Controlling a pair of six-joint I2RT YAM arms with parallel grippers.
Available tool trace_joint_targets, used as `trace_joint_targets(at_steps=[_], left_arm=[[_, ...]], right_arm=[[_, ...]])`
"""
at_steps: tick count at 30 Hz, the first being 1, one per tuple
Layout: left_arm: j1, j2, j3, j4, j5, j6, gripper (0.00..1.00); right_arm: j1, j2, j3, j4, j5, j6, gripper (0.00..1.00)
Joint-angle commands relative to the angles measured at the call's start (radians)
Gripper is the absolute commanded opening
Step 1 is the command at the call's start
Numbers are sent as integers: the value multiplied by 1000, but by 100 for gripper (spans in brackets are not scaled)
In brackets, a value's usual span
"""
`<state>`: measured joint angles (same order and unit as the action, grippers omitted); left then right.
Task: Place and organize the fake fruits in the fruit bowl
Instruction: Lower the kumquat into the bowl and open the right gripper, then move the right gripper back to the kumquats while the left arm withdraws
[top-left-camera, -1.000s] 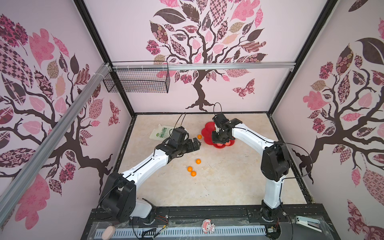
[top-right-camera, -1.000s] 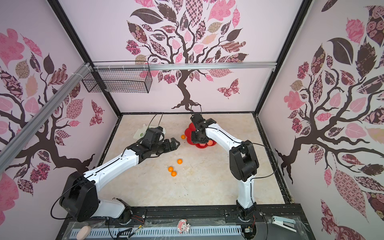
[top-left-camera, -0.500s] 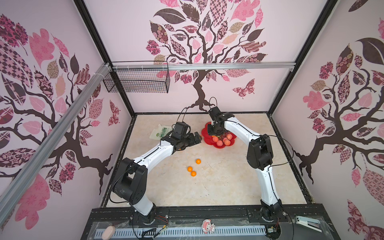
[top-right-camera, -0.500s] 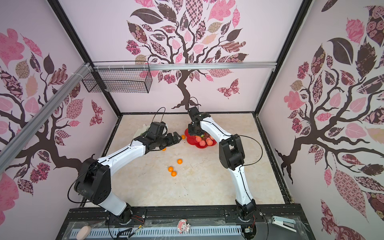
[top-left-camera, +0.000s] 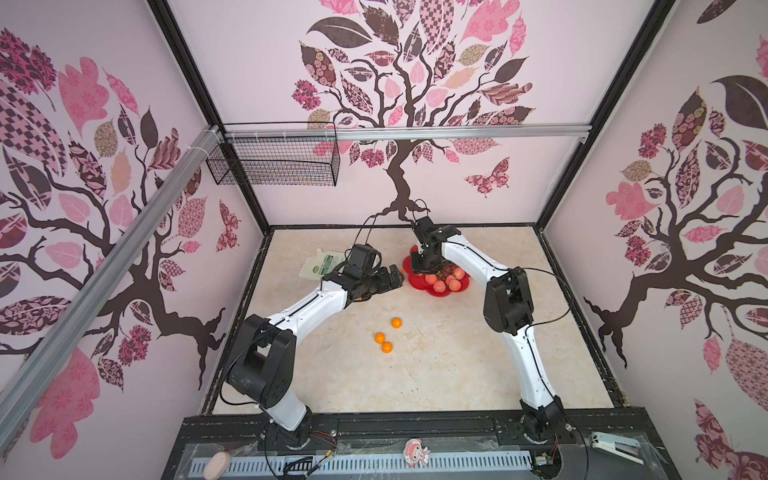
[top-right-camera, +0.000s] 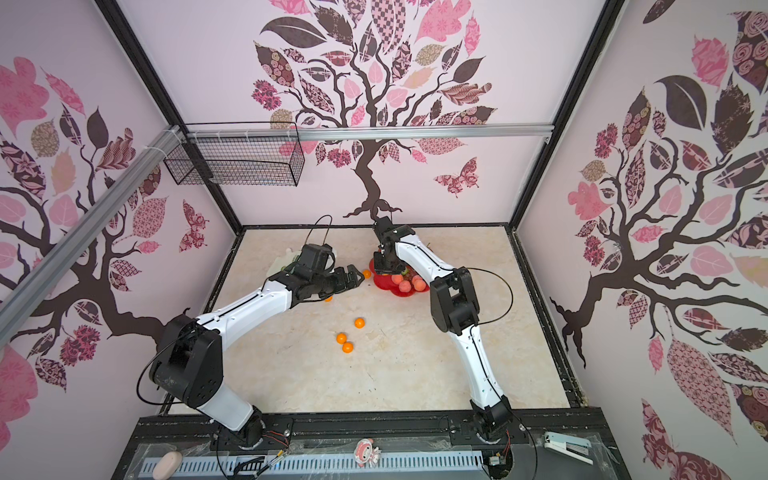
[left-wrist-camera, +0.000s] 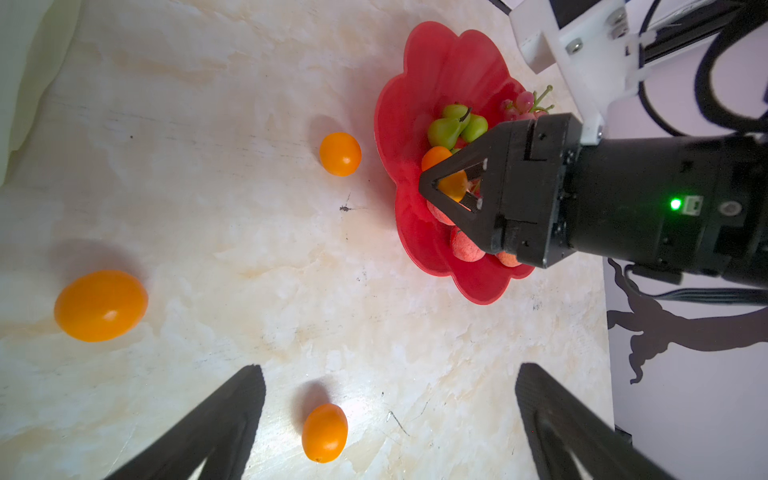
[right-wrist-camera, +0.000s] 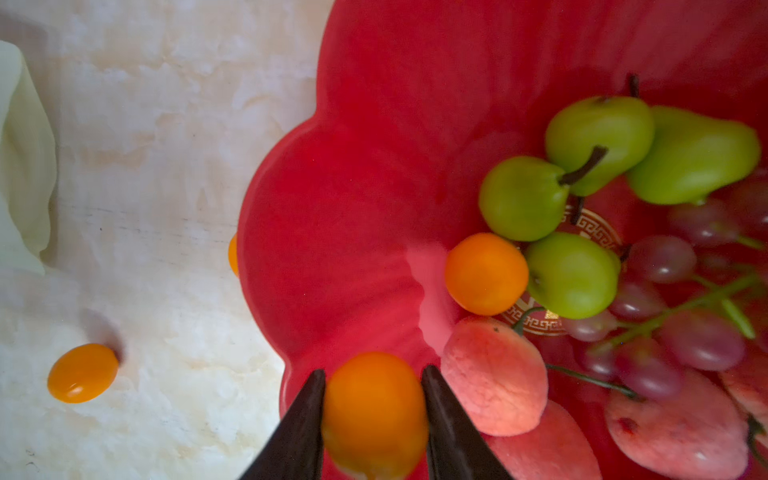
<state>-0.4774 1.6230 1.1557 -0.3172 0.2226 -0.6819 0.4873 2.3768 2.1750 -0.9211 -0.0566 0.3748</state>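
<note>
Reaching down over the fruit bowl (right-wrist-camera: 353, 166) near the table's far edge, the right gripper (right-wrist-camera: 372, 370) has its jaws pressed on an orange ball (right-wrist-camera: 374, 415). The left gripper (left-wrist-camera: 390, 415) hovers beside the bowl, jaws wide. The bowl contains green pears (right-wrist-camera: 523, 199), peaches (right-wrist-camera: 494, 374), a grape bunch (right-wrist-camera: 665, 316) and a second orange ball (right-wrist-camera: 486, 274).

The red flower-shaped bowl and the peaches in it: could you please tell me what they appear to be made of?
Fruit bowl: probably hard plastic, possibly glazed ceramic. It is glossy, with a bright glare patch on its inner wall.
Peaches: matte, finely grainy pink skin with no shine, which suggests foam or flocked plastic, though I cannot be sure.
</note>
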Motion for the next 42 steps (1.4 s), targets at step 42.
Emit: trace_joint_targets(at_steps=[42], left_arm=[[-1,-562,-370,-240,-187,-85,98]], right_arm=[[277,-419,-553,222,6,115,52]])
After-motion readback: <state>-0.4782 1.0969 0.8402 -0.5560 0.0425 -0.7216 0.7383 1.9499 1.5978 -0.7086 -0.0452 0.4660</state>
